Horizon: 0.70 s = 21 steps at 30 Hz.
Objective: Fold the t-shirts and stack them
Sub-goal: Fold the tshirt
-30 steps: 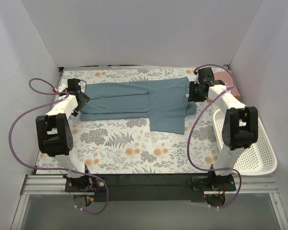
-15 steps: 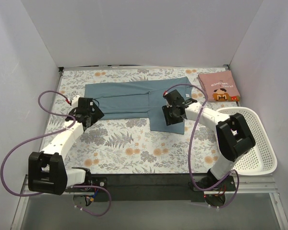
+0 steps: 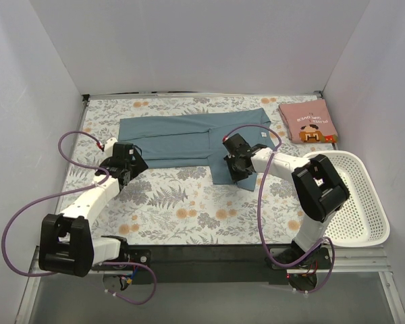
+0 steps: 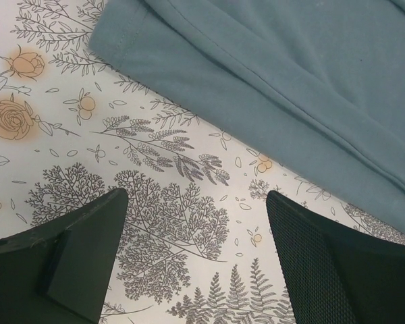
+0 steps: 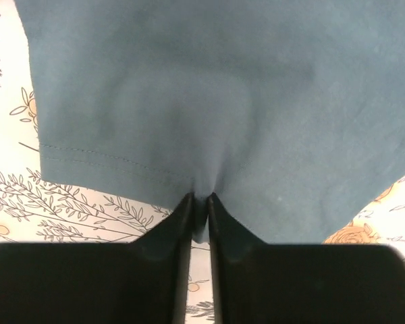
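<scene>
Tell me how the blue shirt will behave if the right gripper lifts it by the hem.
Probably floppy: the blue shirt puckers where the right gripper pinches its hem. It would likely drape rather than lift flat, since the folded layers lie loose. Thin cloth, probably light.

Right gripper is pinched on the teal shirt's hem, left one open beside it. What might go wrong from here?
1. The right gripper pinches only a thin pucker at the hem of the teal shirt; it may slip out on lifting.
2. The left gripper hangs open over bare table cloth, off the shirt; a one-sided pull would likely skew the fold.
</scene>
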{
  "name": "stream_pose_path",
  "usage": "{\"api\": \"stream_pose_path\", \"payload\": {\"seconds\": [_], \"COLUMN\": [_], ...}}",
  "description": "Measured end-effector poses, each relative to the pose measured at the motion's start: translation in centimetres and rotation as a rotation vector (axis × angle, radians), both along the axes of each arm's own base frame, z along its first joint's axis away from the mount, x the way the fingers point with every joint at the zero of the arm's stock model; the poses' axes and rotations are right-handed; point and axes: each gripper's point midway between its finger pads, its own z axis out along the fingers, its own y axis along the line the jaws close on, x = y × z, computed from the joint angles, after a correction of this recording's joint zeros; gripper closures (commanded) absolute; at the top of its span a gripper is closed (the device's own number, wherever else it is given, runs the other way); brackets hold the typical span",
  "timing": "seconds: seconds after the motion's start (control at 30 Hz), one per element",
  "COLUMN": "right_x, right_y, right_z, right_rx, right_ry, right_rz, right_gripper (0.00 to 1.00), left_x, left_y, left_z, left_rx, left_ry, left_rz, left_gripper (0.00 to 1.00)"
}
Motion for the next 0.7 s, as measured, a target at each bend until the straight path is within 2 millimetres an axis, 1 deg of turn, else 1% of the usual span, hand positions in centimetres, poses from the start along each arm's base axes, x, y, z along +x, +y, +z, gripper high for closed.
{"api": "stream_pose_path", "payload": {"seconds": [0.03, 0.17, 0.23, 0.27, 0.33, 0.4, 0.5, 0.57, 0.63, 0.7], "right_x": [0.1, 0.3, 0.8, 1.2, 2.7, 5.0, 9.3, 12.6, 15.7, 18.2], "right_y": [0.1, 0.0, -0.2, -0.3, -0.1, 0.6, 1.6, 1.9, 2.0, 1.9], "right_z": [0.0, 0.2, 0.5, 0.9, 2.5, 4.7, 8.2, 10.1, 11.0, 11.1], "right_rx": [0.002, -0.013, -0.039, -0.053, -0.068, -0.062, -0.034, -0.023, -0.016, -0.006], "right_ry": [-0.002, -0.009, -0.014, -0.023, -0.058, -0.118, -0.223, -0.282, -0.323, -0.343], "right_rz": [0.001, 0.013, 0.022, 0.03, 0.042, 0.049, 0.045, 0.032, 0.012, -0.003], "right_gripper": [0.98, 0.99, 0.99, 0.99, 0.99, 0.99, 0.99, 0.99, 0.99, 0.99], "left_x": [0.0, 0.1, 0.2, 0.2, 0.1, 0.1, 0.0, 0.0, 0.0, 0.0], "left_y": [0.0, 0.1, 0.2, 0.2, 0.2, 0.2, 0.2, 0.2, 0.3, 0.3], "left_z": [-0.1, -0.2, -0.3, -0.4, -0.7, -1.0, -1.1, -1.1, -1.1, -1.2], "left_rx": [0.003, 0.009, 0.01, 0.012, 0.015, 0.018, 0.019, 0.021, 0.022, 0.022], "left_ry": [0.001, 0.002, 0.003, 0.007, 0.019, 0.028, 0.034, 0.034, 0.035, 0.036], "left_rz": [0.0, 0.004, 0.004, 0.005, 0.005, 0.003, 0.003, 0.001, 0.001, 0.001], "left_gripper": [0.17, 0.17, 0.17, 0.17, 0.17, 0.17, 0.17, 0.17, 0.17, 0.17]}}
